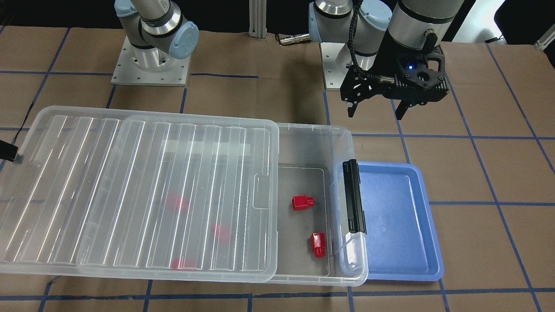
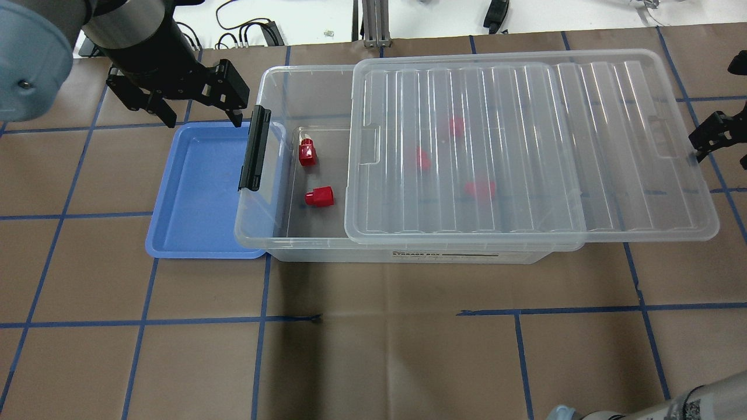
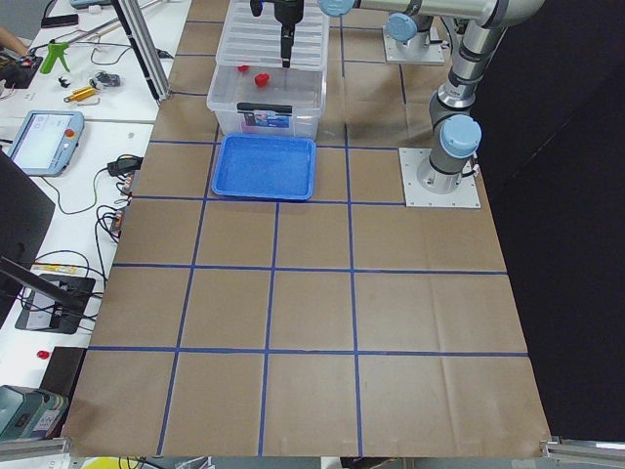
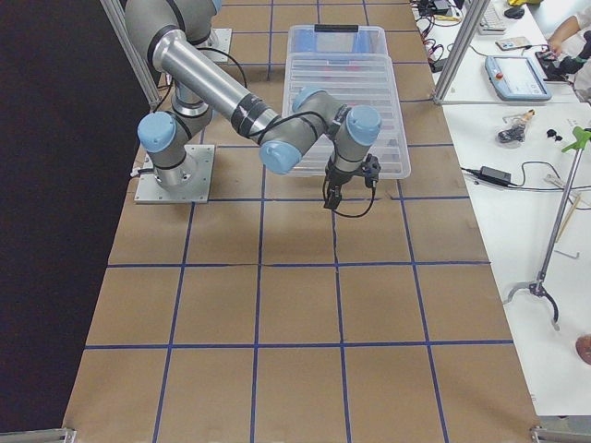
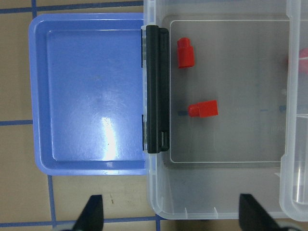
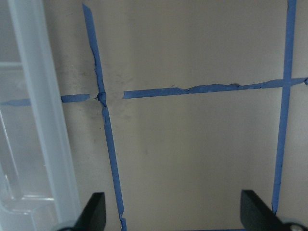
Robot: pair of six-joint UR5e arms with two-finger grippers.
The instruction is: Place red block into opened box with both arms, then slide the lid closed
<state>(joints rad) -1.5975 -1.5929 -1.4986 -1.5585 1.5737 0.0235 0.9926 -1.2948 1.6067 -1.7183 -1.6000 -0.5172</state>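
Note:
The clear box point(image 1: 313, 128) point(image 2: 303, 73) lies mid-table, its black latch point(image 1: 354, 197) point(image 5: 156, 86) at the uncovered end. The ribbed lid point(image 1: 130, 190) point(image 2: 525, 146) covers most of it and overhangs the far end. Two red blocks point(image 1: 302, 202) point(image 1: 318, 245) point(image 2: 307, 153) point(image 2: 319, 197) point(image 5: 185, 52) point(image 5: 203, 109) lie in the uncovered part. More red blocks point(image 1: 222, 232) show blurred under the lid. My left gripper point(image 1: 376, 110) point(image 2: 201, 119) point(image 5: 171, 216) hangs open and empty above the latch end. My right gripper point(image 2: 715, 140) point(image 6: 173, 216) is open, low beside the lid's overhanging short end.
A blue tray point(image 1: 399, 225) point(image 2: 198, 192) point(image 5: 91, 96) with nothing in it abuts the box's latch end. The arm base plates point(image 1: 149, 65) and a metal post point(image 2: 373, 23) stand behind the box. Benches with tools and cables point(image 3: 59, 88) point(image 4: 536, 83) line the far table side.

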